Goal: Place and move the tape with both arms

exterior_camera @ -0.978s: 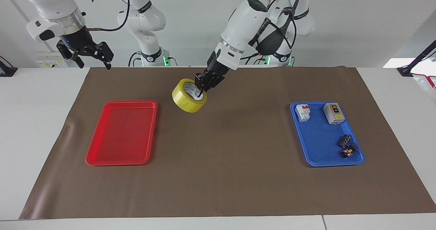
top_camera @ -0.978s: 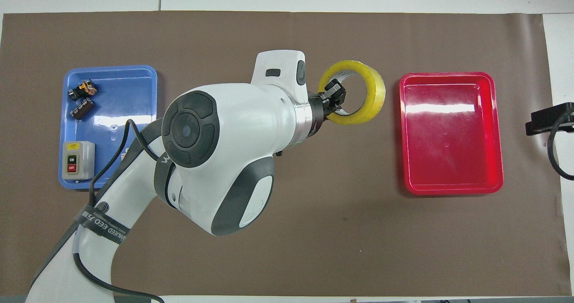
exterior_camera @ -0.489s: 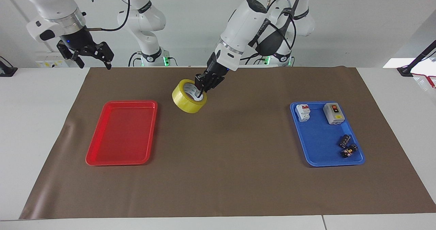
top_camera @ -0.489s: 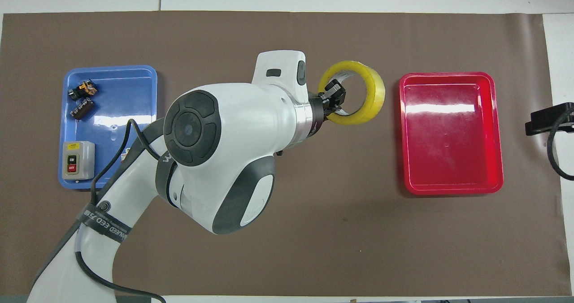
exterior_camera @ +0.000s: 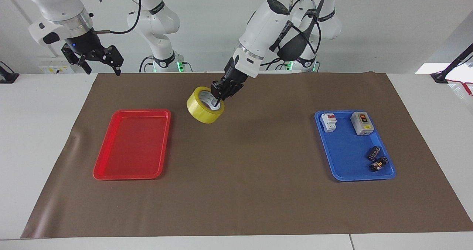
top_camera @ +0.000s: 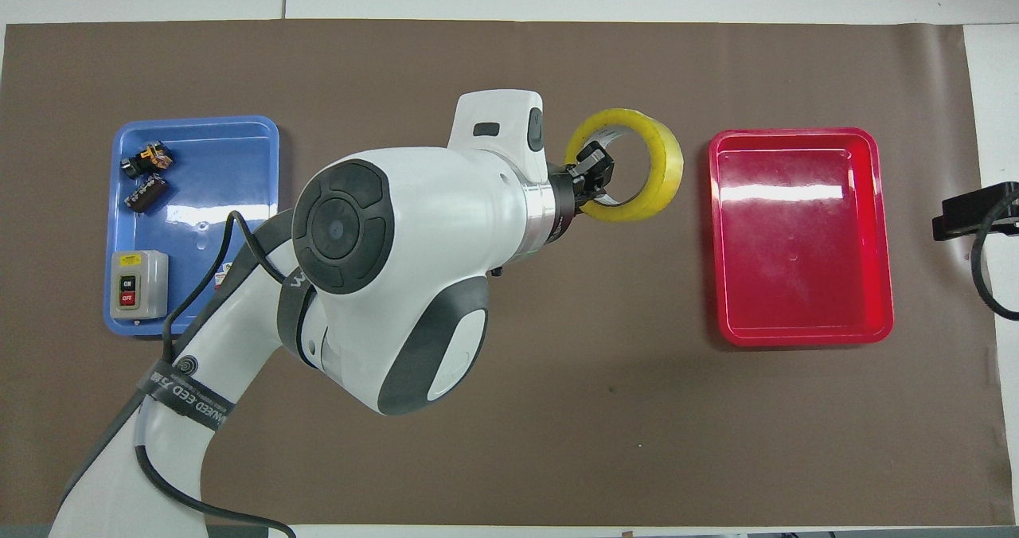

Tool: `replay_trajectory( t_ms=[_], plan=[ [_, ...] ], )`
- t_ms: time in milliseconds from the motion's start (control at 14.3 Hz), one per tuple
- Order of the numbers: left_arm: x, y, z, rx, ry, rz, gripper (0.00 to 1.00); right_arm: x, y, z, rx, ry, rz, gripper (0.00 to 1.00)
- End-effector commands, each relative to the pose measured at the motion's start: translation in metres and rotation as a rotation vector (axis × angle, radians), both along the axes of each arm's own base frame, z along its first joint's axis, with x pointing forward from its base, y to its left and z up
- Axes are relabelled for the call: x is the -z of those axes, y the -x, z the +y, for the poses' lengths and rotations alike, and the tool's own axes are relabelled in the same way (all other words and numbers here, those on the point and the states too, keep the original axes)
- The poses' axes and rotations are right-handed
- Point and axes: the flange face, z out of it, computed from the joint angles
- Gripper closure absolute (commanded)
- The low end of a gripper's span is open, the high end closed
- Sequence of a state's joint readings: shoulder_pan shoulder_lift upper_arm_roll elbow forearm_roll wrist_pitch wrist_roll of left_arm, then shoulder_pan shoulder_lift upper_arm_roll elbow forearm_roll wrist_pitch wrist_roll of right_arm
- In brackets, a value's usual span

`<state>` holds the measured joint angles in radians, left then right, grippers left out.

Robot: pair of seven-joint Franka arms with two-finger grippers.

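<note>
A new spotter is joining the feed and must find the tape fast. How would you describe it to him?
Start at the brown mat and find the red tray at the right arm's end. Beside it, toward the mat's middle and a little farther from the robots, the left pincer grips the tape by its rim. It is the only yellow ring, with a white core.

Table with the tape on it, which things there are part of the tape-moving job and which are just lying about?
Part of the job:
- tape, gripped at its rim by the shut left claw, over the brown mat
- right claw, open, waiting above the mat's side

Lying about:
- red tray, nothing in it
- blue tray with a white breaker, grey switch box and two small black parts
</note>
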<state>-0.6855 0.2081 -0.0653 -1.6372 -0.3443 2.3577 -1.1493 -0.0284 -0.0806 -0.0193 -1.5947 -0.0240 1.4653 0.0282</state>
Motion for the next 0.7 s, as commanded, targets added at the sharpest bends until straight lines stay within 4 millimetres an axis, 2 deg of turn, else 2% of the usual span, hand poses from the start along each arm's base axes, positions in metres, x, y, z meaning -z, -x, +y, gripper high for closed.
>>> replay_trajectory(
  t_ms=[0, 140, 419, 629],
  plan=[
    [-0.006, 0.000, -0.002, -0.001, 0.033, 0.010, 1.00, -0.001, 0.005, 0.001, -0.017, -0.017, -0.013, 0.00],
    [-0.006, 0.000, -0.001, -0.001, 0.031, 0.012, 1.00, -0.003, 0.000, 0.003, -0.024, -0.034, -0.053, 0.00],
    [-0.005, 0.001, -0.001, 0.000, 0.027, 0.015, 1.00, -0.001, -0.012, 0.017, -0.006, -0.239, -0.097, 0.00],
    [0.012, 0.003, 0.006, 0.012, -0.013, 0.024, 1.00, 0.004, -0.027, 0.032, 0.014, -0.386, -0.136, 0.00]
  ],
)
